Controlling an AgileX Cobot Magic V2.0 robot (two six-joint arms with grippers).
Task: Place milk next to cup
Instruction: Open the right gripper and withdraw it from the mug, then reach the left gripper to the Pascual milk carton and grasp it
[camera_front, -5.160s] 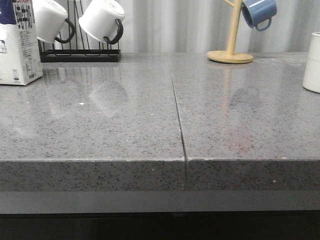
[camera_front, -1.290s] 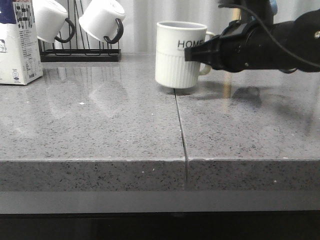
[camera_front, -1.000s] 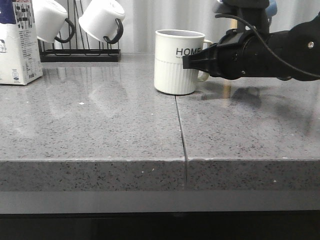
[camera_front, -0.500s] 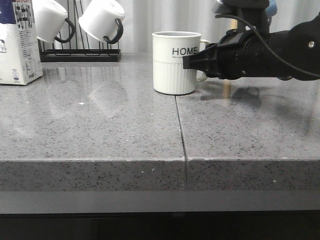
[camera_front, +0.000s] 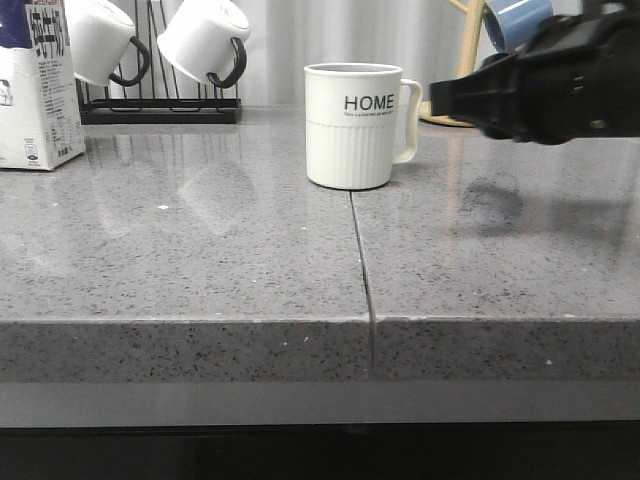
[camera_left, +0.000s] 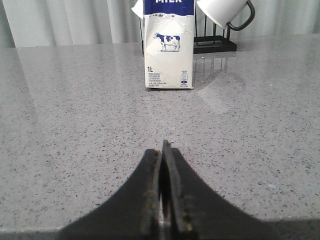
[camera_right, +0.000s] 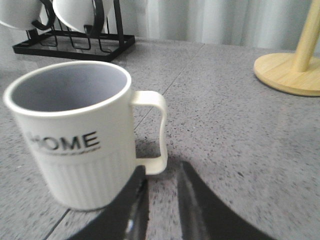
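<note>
The milk (camera_front: 35, 85) stands upright at the far left of the grey counter; it also shows in the left wrist view (camera_left: 168, 47) with its cow picture. The cream "HOME" cup (camera_front: 350, 125) stands upright mid-counter, handle to the right. My right gripper (camera_front: 438, 98) is open and empty, a short way right of the handle and apart from it. In the right wrist view the cup (camera_right: 75, 140) sits just beyond the open right gripper (camera_right: 161, 172). My left gripper (camera_left: 162, 150) is shut and empty, well short of the milk, and does not show in the front view.
A black rack (camera_front: 160, 110) holding white black-handled mugs (camera_front: 200, 40) stands behind the milk. A wooden mug tree (camera_front: 468, 60) with a blue mug (camera_front: 515, 20) stands back right. A seam (camera_front: 358, 250) runs across the counter from the cup to the front edge.
The right gripper brought the cup from the right, set it down mid-counter, let go of the handle and drew back to the right. The milk has not moved.
</note>
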